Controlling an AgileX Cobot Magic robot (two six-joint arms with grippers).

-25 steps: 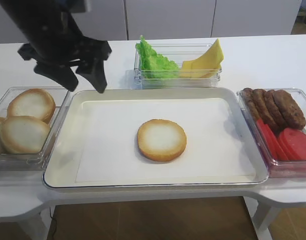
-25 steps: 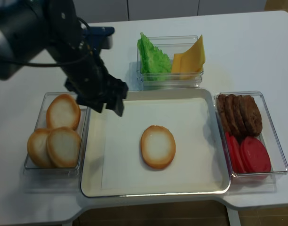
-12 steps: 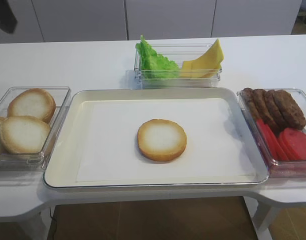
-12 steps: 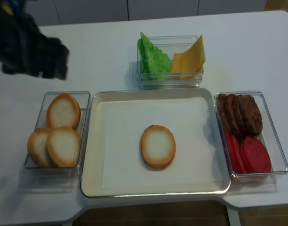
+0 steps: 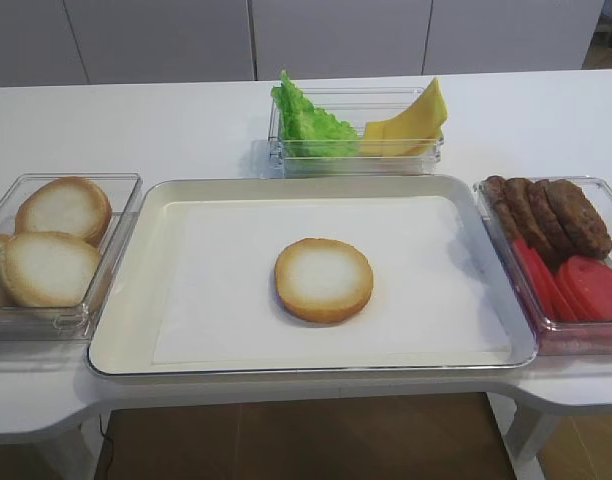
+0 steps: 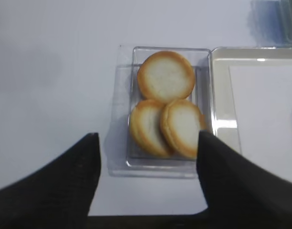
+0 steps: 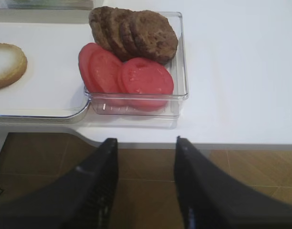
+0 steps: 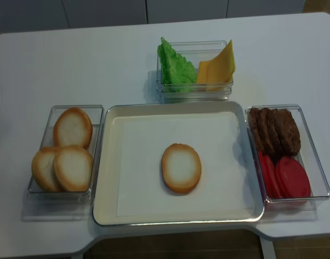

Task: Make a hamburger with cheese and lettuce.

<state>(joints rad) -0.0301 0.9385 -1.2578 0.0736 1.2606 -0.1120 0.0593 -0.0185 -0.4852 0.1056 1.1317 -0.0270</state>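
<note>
The white bench (image 5: 166,125) carries a metal tray (image 5: 126,300) with the hamburger (image 5: 324,280), one bare bun half, at its centre. Behind, a clear box holds lettuce (image 5: 308,122) beside cheese (image 5: 411,125). Left gripper (image 6: 148,183) and right gripper (image 7: 146,191) hang spread, holding nothing. No writing is legible.

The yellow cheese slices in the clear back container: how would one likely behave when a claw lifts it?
The thin, smooth bright-yellow cheese slices would probably flop or bend when held by one corner. They lean stacked against each other, so two may cling and lift together. Their smooth faces look possibly slippery.
</note>
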